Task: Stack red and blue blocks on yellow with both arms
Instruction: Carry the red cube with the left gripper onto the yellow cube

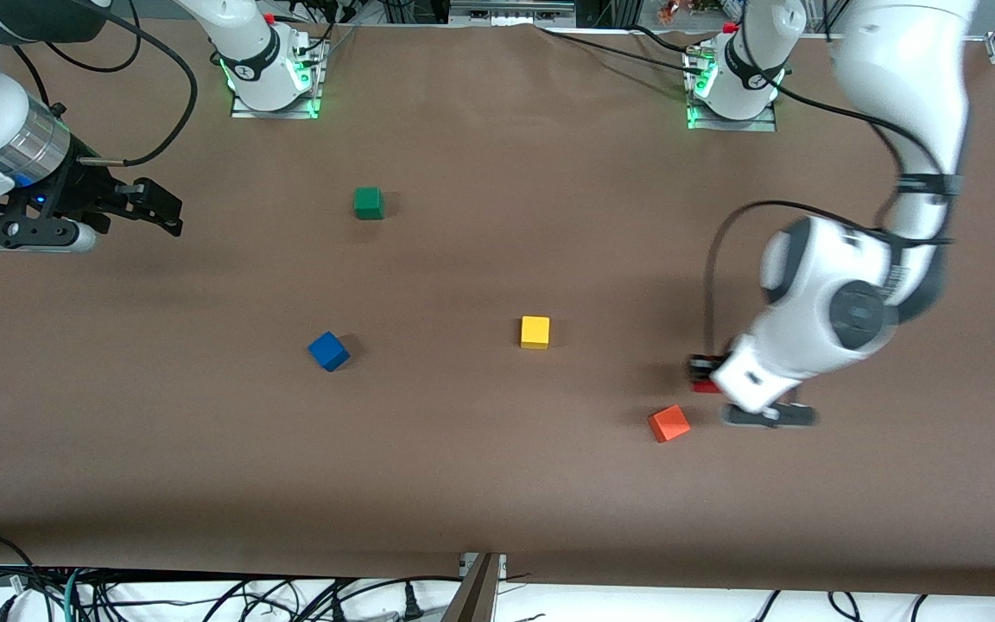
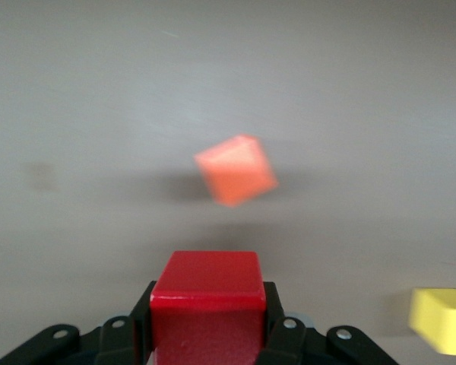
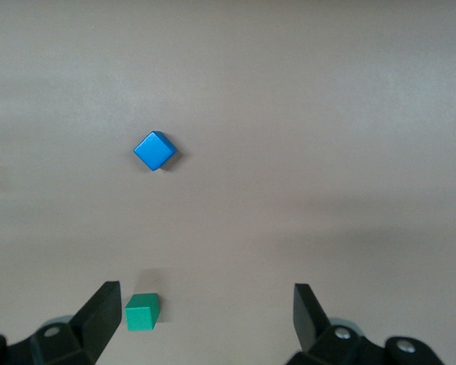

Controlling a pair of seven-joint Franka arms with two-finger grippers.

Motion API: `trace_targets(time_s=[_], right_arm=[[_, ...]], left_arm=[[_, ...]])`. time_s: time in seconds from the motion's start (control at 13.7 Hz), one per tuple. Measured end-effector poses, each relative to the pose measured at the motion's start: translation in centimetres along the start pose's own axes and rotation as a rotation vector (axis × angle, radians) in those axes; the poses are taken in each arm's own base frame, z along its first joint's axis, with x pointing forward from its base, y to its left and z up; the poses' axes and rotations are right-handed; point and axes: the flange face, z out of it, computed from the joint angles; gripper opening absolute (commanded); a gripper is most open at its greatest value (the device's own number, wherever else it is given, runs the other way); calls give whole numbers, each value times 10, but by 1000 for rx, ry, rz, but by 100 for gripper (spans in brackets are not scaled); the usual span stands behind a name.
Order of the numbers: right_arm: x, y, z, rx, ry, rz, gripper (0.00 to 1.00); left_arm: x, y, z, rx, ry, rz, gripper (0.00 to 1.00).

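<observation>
Orange cube (image 1: 668, 423) lies nearest the camera on the bench (image 1: 497, 484), just beside the left gripper (image 1: 705, 373), whose fingers (image 2: 277, 323) pinch the red block (image 2: 207, 304). Right gripper (image 1: 152, 206) waits, fingers (image 3: 99, 315) spread, near its end. Yellow cube (image 1: 535, 332) sits mid-bench, blue block (image 1: 328, 351) toward the right arm's end, green cube (image 1: 368, 203) farther back. Carrying red across could clip the orange cube or land off-centre. From the front, the wrist hides most of the grasp.

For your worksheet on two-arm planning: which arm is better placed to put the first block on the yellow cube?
Left. The left gripper is shut on the red cube, near the yellow cube. The right gripper is open, empty, waiting.
</observation>
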Motion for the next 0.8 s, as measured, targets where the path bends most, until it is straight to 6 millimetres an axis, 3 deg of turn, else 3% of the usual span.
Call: trace_targets(time_s=[0.15,0.29,0.44,0.8], right_arm=[[0,0,0,0,0,0,100],[0,0,0,0,0,0,100],[0,0,0,0,0,0,100],[0,0,0,0,0,0,100]], left_arm=[[-33,81,17,12,-23,-8,0],[-62,140,36,23,-39,0,0],[-78,170,52,32,-52,17,0],[-98,207,82,24,-42,72,0]])
